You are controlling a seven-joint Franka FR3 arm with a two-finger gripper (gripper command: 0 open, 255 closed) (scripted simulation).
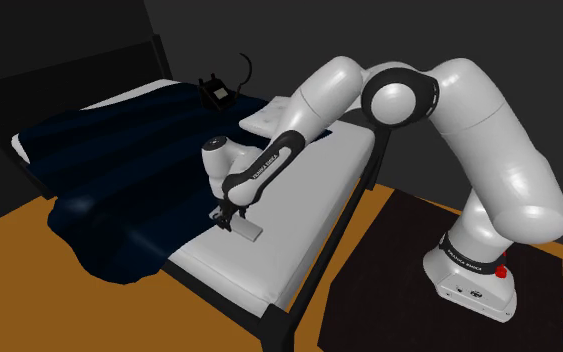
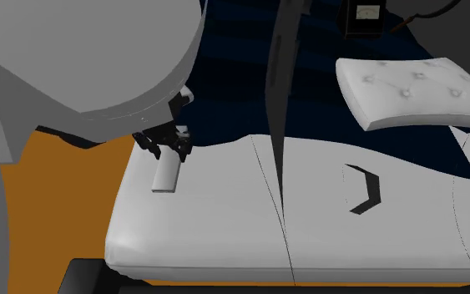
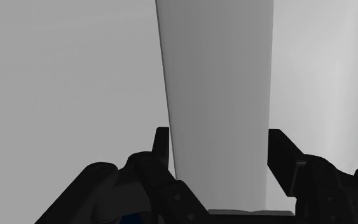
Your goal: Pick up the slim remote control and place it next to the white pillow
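Bed's white mattress point(image 1: 304, 215) carries everything we log: a dark blue blanket point(image 1: 119, 160) over its far side, a white pillow point(image 2: 412, 90), a black boxy device point(image 2: 365, 18) with a cord, and the slim grey remote point(image 2: 166, 175).

Gripper point(image 1: 231, 222) is down at the mattress's foot end. The remote lies flat directly beneath it, one end between the fingers point(image 3: 161, 149). In the wrist view we see both black fingers set against the remote's long edges, parted only to its width and clasping it.

The pillow lies well apart from the gripper, at the bed's opposite end, with the device beyond it.

The second exterior view shows the pillow's tufting. In the shoulder view the arm crosses the pillow, and that view adds the stand point(image 1: 474, 285), a dark mat point(image 1: 389, 290) and the orange floor point(image 1: 29, 260).
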